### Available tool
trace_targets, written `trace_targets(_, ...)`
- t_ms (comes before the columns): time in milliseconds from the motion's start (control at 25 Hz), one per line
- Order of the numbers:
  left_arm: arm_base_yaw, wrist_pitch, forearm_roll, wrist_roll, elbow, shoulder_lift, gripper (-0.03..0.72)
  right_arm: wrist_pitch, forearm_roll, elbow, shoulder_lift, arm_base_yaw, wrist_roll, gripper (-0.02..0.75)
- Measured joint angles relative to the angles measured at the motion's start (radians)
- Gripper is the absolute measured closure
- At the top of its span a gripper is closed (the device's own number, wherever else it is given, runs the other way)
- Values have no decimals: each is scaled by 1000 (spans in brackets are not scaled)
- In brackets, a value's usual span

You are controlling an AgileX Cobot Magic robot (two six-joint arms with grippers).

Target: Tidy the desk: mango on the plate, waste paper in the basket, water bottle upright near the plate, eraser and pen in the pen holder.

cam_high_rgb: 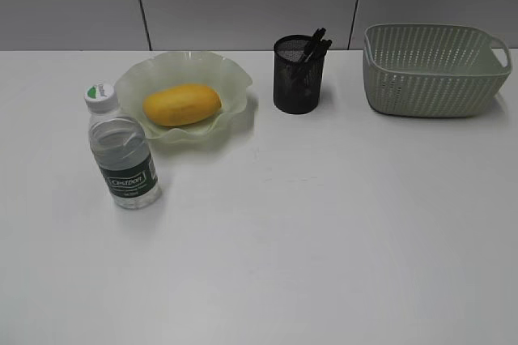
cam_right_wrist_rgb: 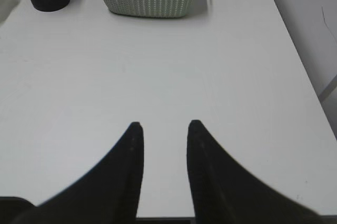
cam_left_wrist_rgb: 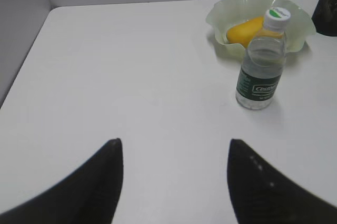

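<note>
The desk [cam_high_rgb: 324, 240] is showing a smooth, matt white top; the plate [cam_high_rgb: 235, 78] is looking like translucent pale green plastic; the mango [cam_high_rgb: 182, 104] is wearing smooth yellow skin; the water bottle [cam_high_rgb: 121, 151] is gleaming as clear plastic; the pen holder [cam_high_rgb: 295, 78] is showing black wire mesh; the basket [cam_high_rgb: 433, 74] is looking like matt perforated plastic.

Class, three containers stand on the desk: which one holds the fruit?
The plate, the ruffled pale green dish, holds the mango; the pen holder holds pens.
</note>
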Motion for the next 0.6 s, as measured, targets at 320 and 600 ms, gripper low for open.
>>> trace_targets(320,0,-1,0,0,0,0,263,0,2,0,0,0,0,496)
trace_targets(600,0,-1,0,0,0,0,291,0,2,0,0,0,0,496)
